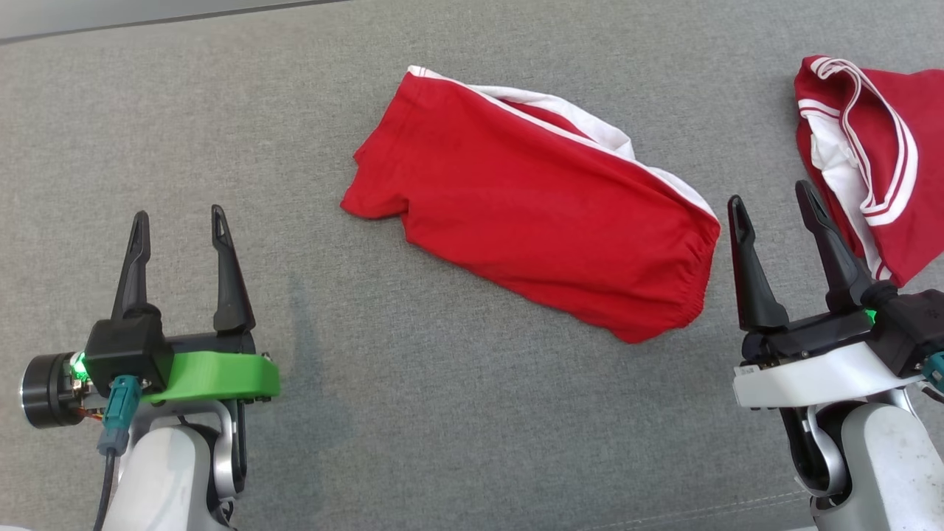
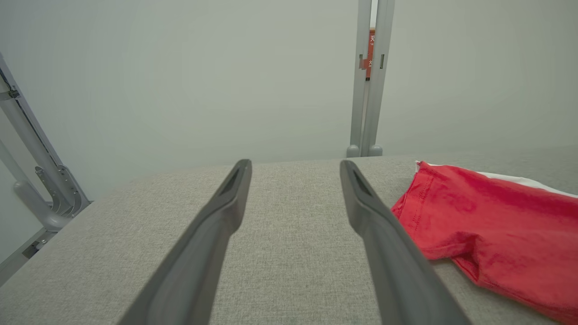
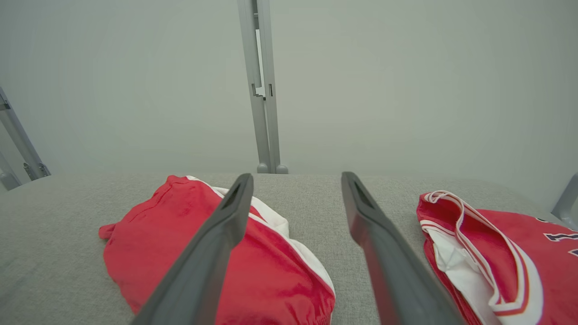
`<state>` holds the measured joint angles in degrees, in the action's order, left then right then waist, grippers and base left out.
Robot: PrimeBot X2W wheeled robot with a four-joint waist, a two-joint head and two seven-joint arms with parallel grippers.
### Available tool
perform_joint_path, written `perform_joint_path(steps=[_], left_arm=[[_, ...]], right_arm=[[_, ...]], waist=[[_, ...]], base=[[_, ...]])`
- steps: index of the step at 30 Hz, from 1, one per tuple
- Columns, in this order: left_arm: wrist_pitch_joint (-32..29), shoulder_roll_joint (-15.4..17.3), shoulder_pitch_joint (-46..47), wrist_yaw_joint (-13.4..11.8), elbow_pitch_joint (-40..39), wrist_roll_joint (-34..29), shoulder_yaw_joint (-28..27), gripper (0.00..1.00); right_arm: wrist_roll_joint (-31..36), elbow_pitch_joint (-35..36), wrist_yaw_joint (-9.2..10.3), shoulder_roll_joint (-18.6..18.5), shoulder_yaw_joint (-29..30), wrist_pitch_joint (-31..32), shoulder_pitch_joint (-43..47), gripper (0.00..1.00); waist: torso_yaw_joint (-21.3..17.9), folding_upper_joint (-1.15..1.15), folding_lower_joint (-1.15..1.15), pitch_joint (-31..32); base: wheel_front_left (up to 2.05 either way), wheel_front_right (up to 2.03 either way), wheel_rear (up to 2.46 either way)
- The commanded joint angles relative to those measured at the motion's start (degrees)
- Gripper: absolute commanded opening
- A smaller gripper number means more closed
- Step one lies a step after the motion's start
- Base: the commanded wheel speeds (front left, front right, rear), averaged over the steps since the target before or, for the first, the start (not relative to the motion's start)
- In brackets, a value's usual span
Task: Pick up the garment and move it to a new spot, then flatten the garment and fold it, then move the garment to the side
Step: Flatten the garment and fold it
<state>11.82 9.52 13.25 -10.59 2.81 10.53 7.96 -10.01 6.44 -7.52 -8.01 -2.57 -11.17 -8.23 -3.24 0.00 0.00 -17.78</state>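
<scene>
left claw (image 1: 179, 215) and right claw (image 1: 769, 193) both stood spread and empty. the left was well clear of the red shorts (image 1: 531, 214) and the right just beside their waistband (image 1: 693, 280), judged poised for pickup. the shorts lay folded flat in the middle of the worktop (image 1: 221, 110), long axis diagonal, with leg hems (image 1: 369, 192) far-left and waistband near-right. a red jersey (image 1: 885, 162) lay at the right edge.

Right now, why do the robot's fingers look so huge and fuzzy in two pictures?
Left wrist view: the left gripper sits right by the lens, so its fingers blur and swell toward the bottom edge. Right wrist view: same with the right gripper. Head view: both look small and sharp, the red shorts evenly lit, no glare.
</scene>
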Motion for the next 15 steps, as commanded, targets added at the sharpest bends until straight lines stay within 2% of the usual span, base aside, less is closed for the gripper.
perform_joint_path(steps=[1, 5, 9, 12, 15], left_arm=[[-0.3, 0.6, -0.3, 0.1, -0.3, -0.2, 0.3, 1.0], [-2.6, 1.6, 3.9, 2.9, -0.6, -0.6, 2.8, 1.0], [-7.4, 1.8, 10.9, 8.2, 1.8, -0.4, 7.1, 1.0], [-12.2, 1.5, 17.6, 12.5, 7.3, 0.3, 10.0, 1.0], [-15.9, 1.7, 23.3, 15.1, 14.2, 1.0, 11.7, 1.0]], right_arm=[[-0.4, 0.1, 0.06, 0.0, 0.0, 0.1, 0.3, 1.0], [-0.3, 0.4, 0.06, 0.2, 0.0, 0.2, -0.4, 1.0], [-0.2, 0.9, 0.06, 0.2, -0.6, 0.3, -1.7, 1.0], [-0.4, 0.8, 0.06, 0.5, -1.2, 0.0, -2.7, 1.0], [-0.8, 0.0, 0.07, 0.9, -2.2, -0.5, -3.7, 1.0]], waist=[[-0.1, 0.0, 0.0, -0.2], [-0.3, 0.0, 0.0, -1.6], [-1.1, 0.0, 0.0, -4.1], [-2.5, 0.0, 0.0, -6.0], [-4.2, 0.0, 0.0, -7.5]], base=[[0.0, 0.0, 0.0], [0.0, 0.0, 0.0], [0.0, 0.0, 0.0], [0.0, 0.0, 0.0], [0.0, 0.0, 0.0]])
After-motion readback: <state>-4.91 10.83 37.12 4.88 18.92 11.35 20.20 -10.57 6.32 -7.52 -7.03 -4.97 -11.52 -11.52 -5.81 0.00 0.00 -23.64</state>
